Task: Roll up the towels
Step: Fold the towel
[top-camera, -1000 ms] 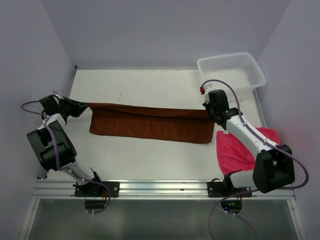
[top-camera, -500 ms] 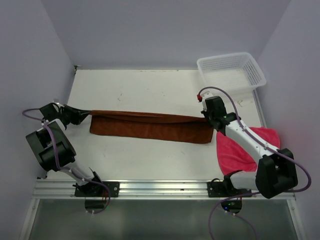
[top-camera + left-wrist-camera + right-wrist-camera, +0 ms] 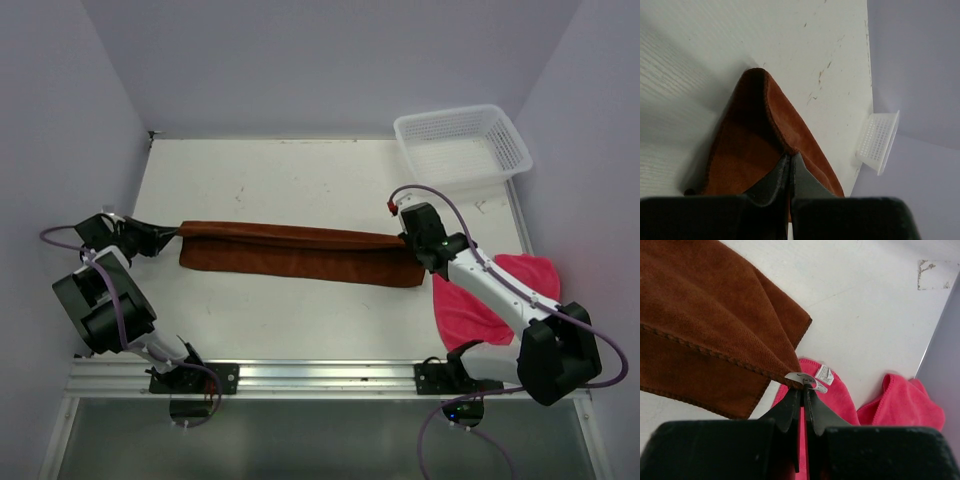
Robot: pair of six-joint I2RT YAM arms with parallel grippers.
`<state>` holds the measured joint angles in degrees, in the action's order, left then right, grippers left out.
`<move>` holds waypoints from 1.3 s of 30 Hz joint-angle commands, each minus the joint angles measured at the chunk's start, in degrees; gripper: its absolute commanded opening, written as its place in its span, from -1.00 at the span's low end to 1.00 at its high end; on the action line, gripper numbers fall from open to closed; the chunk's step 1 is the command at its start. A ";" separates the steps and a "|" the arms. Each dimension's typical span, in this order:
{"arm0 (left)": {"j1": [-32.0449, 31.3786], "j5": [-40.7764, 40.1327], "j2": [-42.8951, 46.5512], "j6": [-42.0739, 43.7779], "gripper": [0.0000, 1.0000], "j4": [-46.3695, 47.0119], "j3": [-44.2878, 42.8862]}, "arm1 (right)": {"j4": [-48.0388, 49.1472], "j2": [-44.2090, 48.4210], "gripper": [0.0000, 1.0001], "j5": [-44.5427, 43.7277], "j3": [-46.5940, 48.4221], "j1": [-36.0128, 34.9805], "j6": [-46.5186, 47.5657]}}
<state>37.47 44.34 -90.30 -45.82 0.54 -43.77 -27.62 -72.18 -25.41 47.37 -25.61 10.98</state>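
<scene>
The rust-brown towel (image 3: 300,252) lies stretched left to right across the table, folded along its length. My left gripper (image 3: 172,233) is shut on its left far corner; in the left wrist view (image 3: 789,156) the brown cloth (image 3: 760,135) runs away from the closed jaws. My right gripper (image 3: 405,240) is shut on its right far corner, and the right wrist view (image 3: 803,388) shows the corner with its white label pinched above the pink towel. The bright pink towel (image 3: 490,295) lies crumpled at the near right, under my right arm; it also shows in the right wrist view (image 3: 905,405).
A white plastic mesh basket (image 3: 463,144) stands at the far right corner; it also shows in the left wrist view (image 3: 879,141). Purple-grey walls close in the table on the left, back and right. A metal rail (image 3: 320,376) runs along the near edge.
Both grippers have pulled the towel's far edge toward the near side, so the brown towel now looks narrower. The right gripper has also turned a little.
</scene>
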 commanded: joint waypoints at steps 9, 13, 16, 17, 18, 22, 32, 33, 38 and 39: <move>2.08 -0.48 1.45 2.32 -1.00 0.52 2.20 | -2.62 0.91 -1.00 -0.87 -1.76 -1.55 -1.32; 2.08 -0.65 1.71 2.58 -1.00 0.78 2.72 | -3.23 0.20 -1.00 -1.22 -1.94 -2.34 -1.23; 1.99 -1.27 1.62 3.37 -1.00 0.52 2.90 | -3.76 -0.33 -1.00 -1.22 -2.20 -3.22 -1.05; 2.08 -1.62 1.53 3.55 -1.00 0.43 2.99 | -3.93 -0.50 -1.00 -1.22 -2.29 -3.48 -1.05; 2.08 -1.71 1.53 3.72 -1.00 0.43 2.99 | -4.20 -0.50 -1.00 -1.22 -2.29 -3.57 -1.05; 1.99 -1.53 1.09 3.99 -1.00 0.69 3.51 | -5.60 -1.20 -0.92 -1.13 -2.37 -4.27 -1.40; 1.99 -1.18 2.06 4.34 -1.00 1.84 5.10 | -5.78 1.60 -0.60 0.79 -2.38 -5.86 -1.32; 1.90 -1.18 2.23 4.51 -1.00 1.84 5.10 | -5.78 1.95 -0.48 1.76 -2.37 -5.86 -1.32; 1.81 -1.27 2.50 4.60 -1.00 2.01 5.62 | -5.78 4.06 -0.39 4.05 -2.11 -5.86 -2.37; 1.81 -1.27 2.50 4.60 -1.00 2.01 5.62 | -5.78 4.42 -0.38 4.40 -2.02 -5.77 -2.46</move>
<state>38.61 43.11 -89.58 -42.44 0.49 -38.52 -33.04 -70.00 -23.14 44.66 -31.22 9.19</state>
